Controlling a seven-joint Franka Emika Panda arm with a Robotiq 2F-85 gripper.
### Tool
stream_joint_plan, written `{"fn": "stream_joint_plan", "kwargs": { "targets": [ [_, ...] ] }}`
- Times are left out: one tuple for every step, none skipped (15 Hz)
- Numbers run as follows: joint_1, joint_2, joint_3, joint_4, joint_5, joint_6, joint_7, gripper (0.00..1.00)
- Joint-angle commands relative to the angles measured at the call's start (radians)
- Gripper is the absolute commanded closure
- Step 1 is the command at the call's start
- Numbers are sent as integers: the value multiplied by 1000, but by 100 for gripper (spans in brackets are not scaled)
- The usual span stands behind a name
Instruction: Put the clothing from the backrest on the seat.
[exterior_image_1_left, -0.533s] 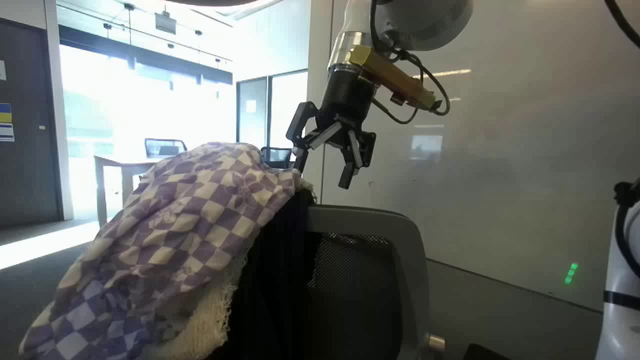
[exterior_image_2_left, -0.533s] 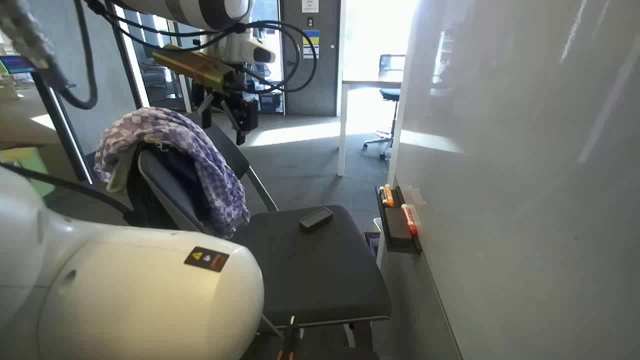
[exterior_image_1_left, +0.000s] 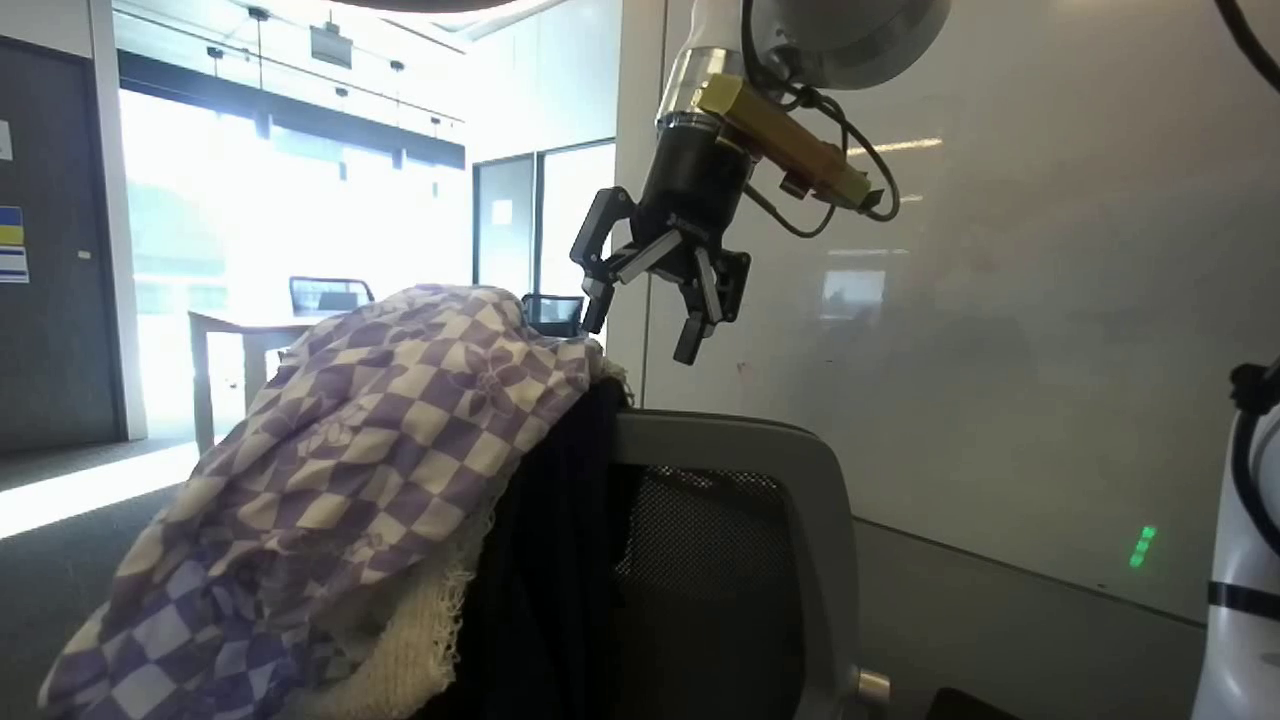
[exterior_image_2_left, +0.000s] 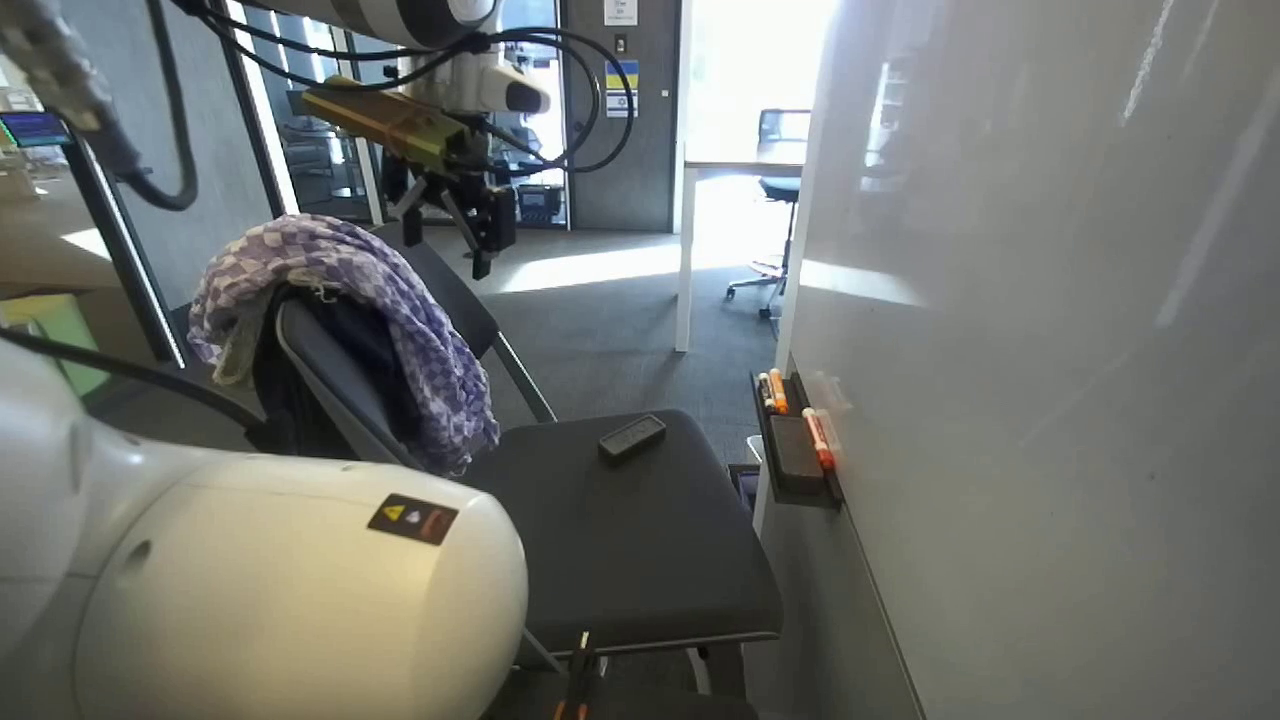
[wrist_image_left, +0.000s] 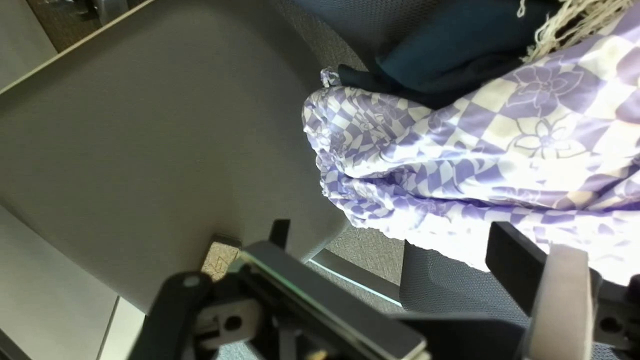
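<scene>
Seeing a white arm section filling the nearest corner in an exterior view and covering part of the dark seat behind it. Finding a small oblong block lying on that seat, near its far edge. Noticing, beside the seat, a tray jutting from the whiteboard and holding markers. Locating the clothing over the backrest, hanging down on both sides, showing purple and cream checks with flower outlines, and covering part of a dark cloth. Trailing close to the rear of the seat at its lower end, leaving contact there impossible to tell. Hovering above the backrest and near the clothing with the gripper set wide, showing both fingers well apart in the wrist view. Seeing one fingertip just above the clothing's upper edge in an exterior view, and a yellow casing mounted higher up. Looking farther, catching sunlight crossing the floor, then a pale table, an office chair beside it and a dark door bearing signs.
</scene>
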Motion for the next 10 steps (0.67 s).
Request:
{"fn": "stream_joint_plan", "kwargs": {
  "targets": [
    [-5, -2, 18, 1, 12, 6, 8, 0],
    [9, -9, 36, 7, 23, 6, 23, 0],
    [16, -14, 49, 13, 34, 2, 40, 0],
    [22, -18, 76, 28, 33, -2, 68, 0],
    [32, -21, 102, 37, 40, 16, 89, 0],
    [41, -11, 130, 51, 49, 25, 120, 0],
    [49, 1, 155, 67, 49, 34, 138, 0],
    [53, 22, 184, 90, 40, 33, 167, 0],
    [58, 35, 204, 108, 33, 27, 183, 0],
    [51, 58, 221, 122, 22, 25, 209, 0]
  ]
}}
